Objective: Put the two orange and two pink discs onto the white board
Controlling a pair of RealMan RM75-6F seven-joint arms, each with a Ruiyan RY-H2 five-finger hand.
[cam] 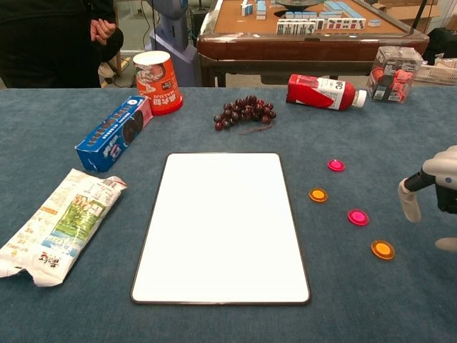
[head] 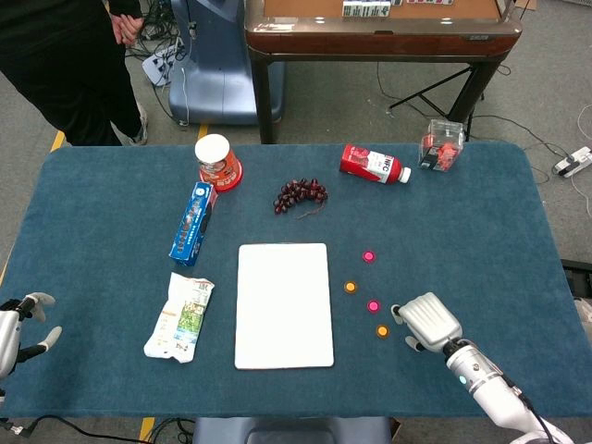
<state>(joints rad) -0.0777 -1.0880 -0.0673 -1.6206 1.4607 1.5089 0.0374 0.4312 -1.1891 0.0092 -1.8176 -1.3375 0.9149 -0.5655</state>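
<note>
Four discs are seen on the counter (head: 111,185), all right of the white board (head: 283,305) and off it: far pink disc (head: 368,256), far orange disc (head: 350,287), near pink disc (head: 373,306), near orange disc (head: 382,330). None is placed yet. The right robot hand (head: 427,321) is held just right of the near orange disc, not touching it, fingers apart and nothing gripped. The nearest discs lie directly to that hand's left, with the board beyond them on the same line. The left robot hand (head: 20,324) is parked at the far left counter edge, well apart from every disc, fingers spread, nothing held. Right arm is judged the nearer by far, so a short leftward reach onto the near orange disc is expected next.
</note>
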